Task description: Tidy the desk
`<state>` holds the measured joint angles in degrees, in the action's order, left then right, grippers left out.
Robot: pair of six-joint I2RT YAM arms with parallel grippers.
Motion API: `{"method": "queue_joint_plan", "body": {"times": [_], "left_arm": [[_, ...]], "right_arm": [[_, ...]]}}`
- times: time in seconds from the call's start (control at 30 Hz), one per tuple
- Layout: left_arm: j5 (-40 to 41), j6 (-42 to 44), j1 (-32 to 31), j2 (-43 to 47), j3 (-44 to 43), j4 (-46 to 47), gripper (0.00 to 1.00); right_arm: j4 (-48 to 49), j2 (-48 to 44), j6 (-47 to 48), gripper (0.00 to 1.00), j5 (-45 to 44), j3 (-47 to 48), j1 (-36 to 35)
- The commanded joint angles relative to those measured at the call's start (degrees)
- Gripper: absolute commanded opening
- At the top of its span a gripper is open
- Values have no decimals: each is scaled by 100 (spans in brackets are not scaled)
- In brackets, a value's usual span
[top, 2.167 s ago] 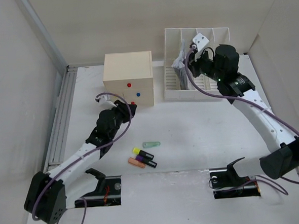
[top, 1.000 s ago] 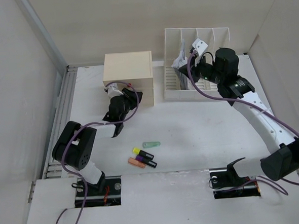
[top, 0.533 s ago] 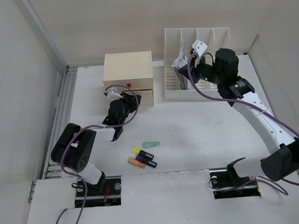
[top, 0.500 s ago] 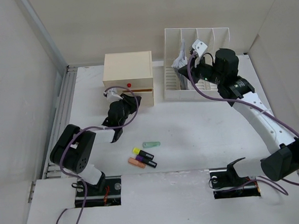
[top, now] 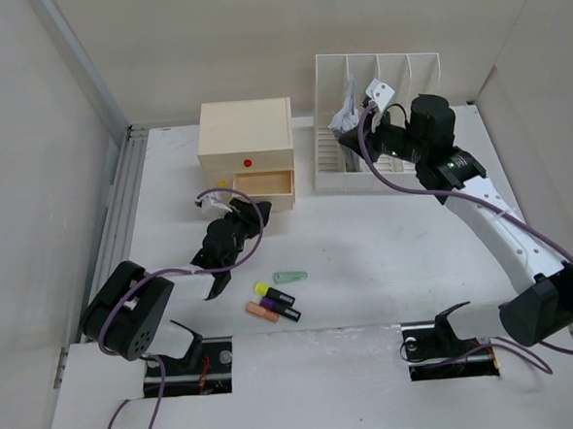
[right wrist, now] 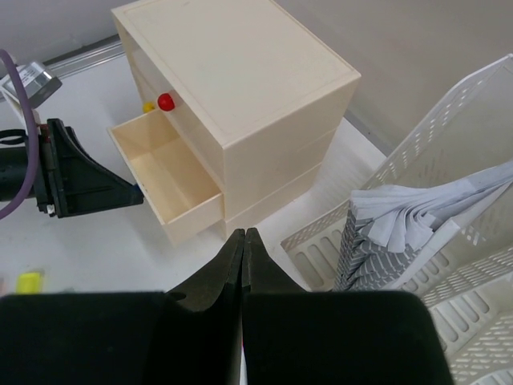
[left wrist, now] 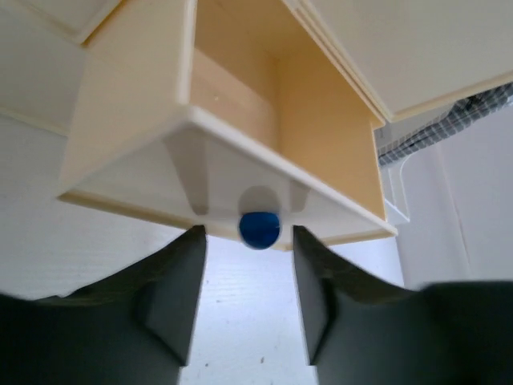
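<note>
On the white desk (top: 396, 256) stands a cream drawer box (top: 245, 134) with one drawer (top: 263, 186) pulled out. In the left wrist view the drawer (left wrist: 240, 136) is empty, and its blue knob (left wrist: 259, 228) sits right at the tips of my left gripper (left wrist: 244, 241). The jaws stand a little apart and touch neither side of the knob. From above, the left gripper (top: 248, 214) is just in front of the drawer. My right gripper (right wrist: 243, 234) is shut on nothing, up over the white file rack (top: 383, 121).
Several markers lie near the front middle: green (top: 290, 275), yellow-capped (top: 274, 295), purple-capped (top: 283, 308), orange (top: 261, 311). A grey checked cloth stands in the rack's left slot. A red knob (top: 248, 162) marks the top drawer. Walls close both sides.
The left gripper drew back toward the near edge with the blue knob, and the drawer slid out. Its jaws widened. The right arm barely moved.
</note>
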<state>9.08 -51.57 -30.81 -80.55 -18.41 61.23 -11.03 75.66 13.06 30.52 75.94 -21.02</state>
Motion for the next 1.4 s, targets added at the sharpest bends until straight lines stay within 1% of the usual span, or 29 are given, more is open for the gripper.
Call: {"method": "queue_joint_plan", "body": {"times": [0.0,0.07,0.13,0.2,0.23,0.27,0.3,0.33,0.37,0.4,0.43,0.47,0.5,0.53,0.57,0.6,0.63,0.7,0.73,0.83,0.87,0.9,0.93,0.97,1.03,1.07,1.13,1.2,1.37], "left_arm": [[120,7,-39,101,154,-94,49],[59,95,-92,101,154,-94,70],[59,183,-92,276,207,-164,84],[59,340,-232,618,312,-304,90],[59,393,-233,759,312,-392,92],[59,446,-320,934,382,-567,92],[59,594,-451,1319,382,-638,92],[59,674,-513,1532,452,-735,92],[59,762,-584,1751,453,-849,92],[59,832,-654,2232,505,-1137,90],[111,903,-794,2481,506,-1314,82],[111,1025,-856,2735,558,-1490,74],[164,1026,-909,2999,558,-1918,64],[164,1131,-970,3524,558,-2140,50],[164,1184,-971,3773,454,-2411,22],[164,1359,-971,4010,348,-2693,13],[164,1473,-971,4421,51,-3252,7],[164,1728,-1041,4749,-389,-3870,0],[251,1921,-1041,4872,-835,-4291,0],[252,2246,-1041,5145,-1584,-4856,0],[330,2692,-1041,5146,-2065,-5180,6],[383,2975,-1041,5146,-2287,-5339,14],[462,3291,-1041,5077,-2472,-5471,26],[663,3581,-1041,5076,-2726,-5716,45],[753,4127,-1041,4936,-2878,-5920,63],[753,4312,-1041,4935,-2930,-5991,69],[683,4655,-1041,4883,-2993,-6193,79],[874,4910,-1041,4961,-2766,-6194,82],[867,4964,-1041,5550,-2352,-5947,85]], "right_arm": [[338,-25,-84,0,234,0,36],[338,-25,-32,4,383,0,36],[338,-25,239,13,603,-61,36],[251,-25,573,24,1217,-132,36],[137,36,1097,32,1506,-193,36],[-38,150,1459,35,1849,-194,36],[-310,247,1889,39,2539,-194,36],[-991,361,2354,42,2807,-115,36],[-1398,614,3360,42,3010,-10,36],[-1898,747,4031,44,3247,52,-25],[-2860,888,4708,44,3249,122,-165],[-3201,1020,5672,43,3197,175,-253],[-3448,1265,5986,39,2979,175,-367],[-3589,1372,6137,35,2829,175,-629],[-3643,1468,6138,27,2645,175,-788],[-3643,1626,6138,25,2434,175,-973],[-3643,1697,6138,23,2023,175,-1366],[-3302,1751,5938,23,1678,36,-1729],[-3118,1820,5736,23,1511,35,-1896],[-2572,2066,4895,22,1071,-18,-2327],[-2423,2119,4603,22,878,43,-2380],[-2309,2207,4331,22,746,122,-2459],[-2438,2321,4102,22,623,401,-2460],[-2544,2566,4030,22,474,543,-2530],[-2764,2752,3968,24,367,720,-2653],[-2764,2805,3889,26,280,651,-2723],[-2538,2805,3793,28,-177,458,-3065],[-2466,2919,3678,33,-502,263,-3268],[-2702,3262,3590,44,-556,360,-3506]]}}
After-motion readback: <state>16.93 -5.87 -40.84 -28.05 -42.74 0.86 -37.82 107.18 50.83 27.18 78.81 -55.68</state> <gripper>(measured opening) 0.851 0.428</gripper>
